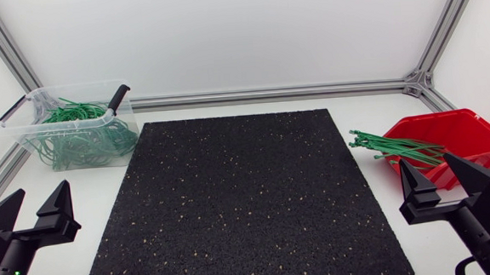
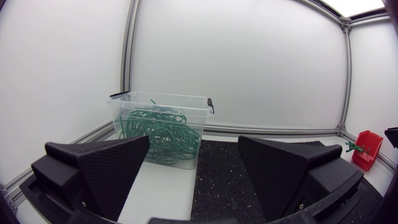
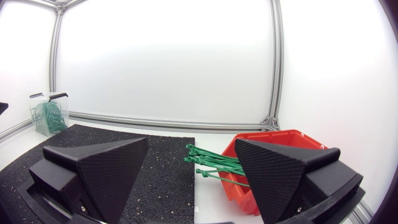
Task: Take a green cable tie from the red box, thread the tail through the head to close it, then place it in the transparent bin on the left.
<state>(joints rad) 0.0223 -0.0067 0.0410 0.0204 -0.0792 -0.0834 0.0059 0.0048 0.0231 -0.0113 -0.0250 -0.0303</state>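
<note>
The white worktop (image 1: 77, 186) is mostly covered by a big black speckled mat (image 1: 249, 205) running down the middle of the frame. Upper left sits the transparent bin (image 1: 121, 128), already holding a heap of closed green loops (image 1: 79, 135). Over at the right edge is the red box (image 1: 475, 132), and the loose green cable ties (image 1: 395, 148) lie in a bundle across its near lip, with their ends poking out over the worktop toward the mat.

Both arms sit low in the bottom corners. The left end effector (image 1: 37, 201) has its fingers wide apart with nothing between them, and the right end effector (image 1: 428, 173) is the same: spread and empty, just beside the red box. So no tie has been picked yet.

What I'd worry about from here is mostly that bundle. The ties lie packed and crossing each other, and those wedge fingers are broad, so a pinch could easily come up with several ties instead of one, or drag the whole lot off the lip. The box looks light too — a clumsy approach could shove it. And a thin, slick tie may twist in the grip, which would make lining the tail up with that tiny head a real pain.
</note>
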